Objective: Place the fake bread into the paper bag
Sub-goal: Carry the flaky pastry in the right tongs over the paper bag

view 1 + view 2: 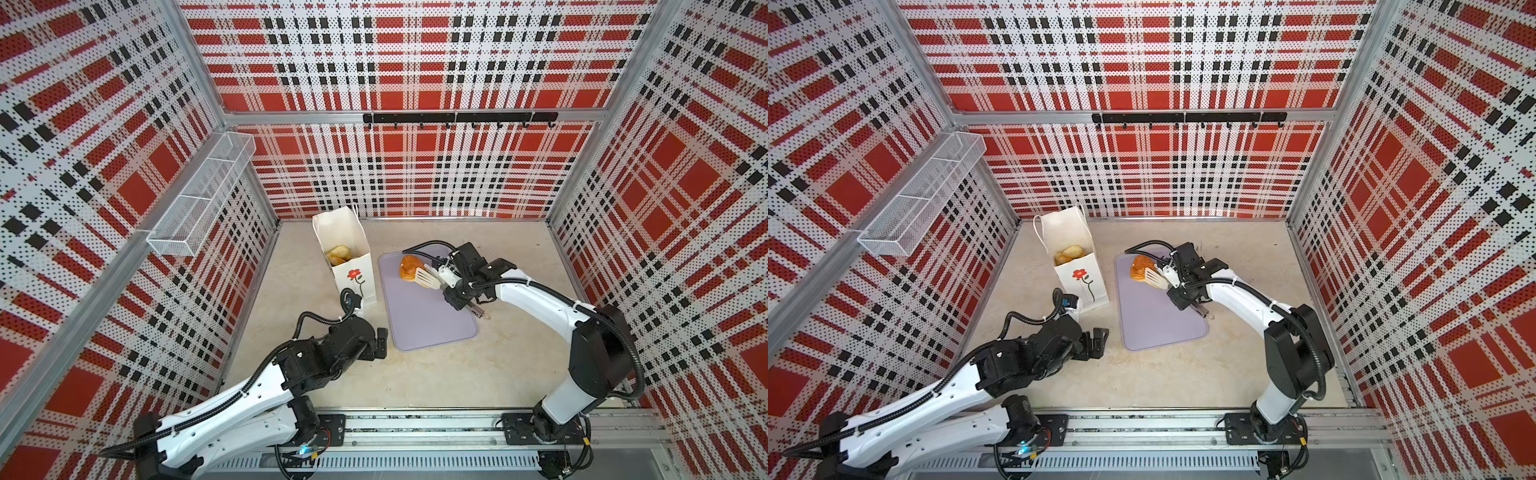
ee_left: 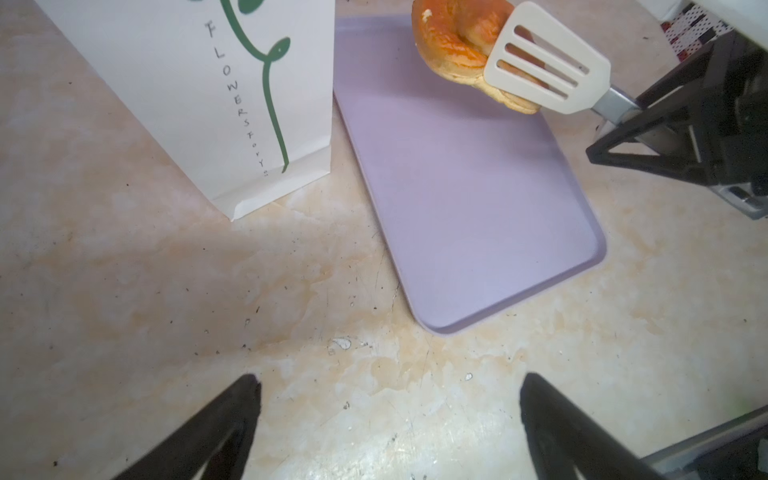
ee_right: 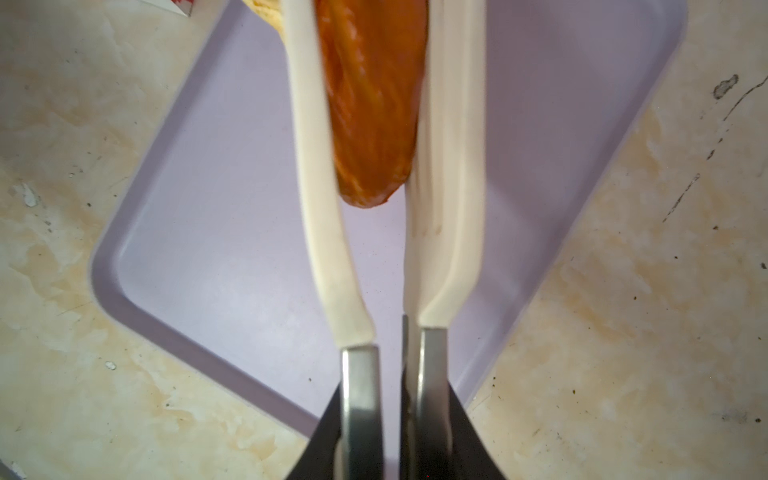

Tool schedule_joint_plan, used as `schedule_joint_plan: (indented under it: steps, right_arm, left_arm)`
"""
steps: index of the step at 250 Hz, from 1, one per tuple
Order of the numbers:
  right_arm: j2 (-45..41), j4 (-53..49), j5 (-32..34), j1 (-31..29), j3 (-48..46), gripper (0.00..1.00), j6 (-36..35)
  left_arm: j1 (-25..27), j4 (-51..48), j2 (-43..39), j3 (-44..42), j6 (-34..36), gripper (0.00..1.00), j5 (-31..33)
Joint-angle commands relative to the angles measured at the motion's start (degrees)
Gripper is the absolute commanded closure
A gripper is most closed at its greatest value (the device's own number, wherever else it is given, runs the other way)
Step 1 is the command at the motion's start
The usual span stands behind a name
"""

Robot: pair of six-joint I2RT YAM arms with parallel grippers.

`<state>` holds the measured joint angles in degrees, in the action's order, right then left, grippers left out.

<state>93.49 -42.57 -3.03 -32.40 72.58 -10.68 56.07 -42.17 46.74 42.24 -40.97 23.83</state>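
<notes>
White paper bag (image 1: 337, 226) holds two pastries (image 1: 339, 253); tongs (image 1: 428, 277) clasp one pastry (image 1: 408, 267).

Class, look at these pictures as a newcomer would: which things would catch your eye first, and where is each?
The loud red, black and white checked walls surround everything. At mid-table, cream tongs in the right tool pinch a golden pastry above the far end of a lilac tray. Left of it stands a white flower-printed paper bag with more pastries inside.
</notes>
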Motion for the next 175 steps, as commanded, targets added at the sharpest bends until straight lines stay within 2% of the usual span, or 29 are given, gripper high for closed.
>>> schedule_joint_plan:
  steps: [1, 175]
  right_arm:
    - [-3.87, 3.48, -2.88, -0.12, -0.02, 0.72, 1.86]
    - [-13.16, 2.83, -4.84, -3.26, 3.03, 0.71, 6.5]
  left_arm:
    - [0.36, -1.29, -1.04, 2.18, 1.3, 0.01, 1.74]
    - [0.13, -7.1, -5.28, 11.44, 6.82, 0.01, 6.04]
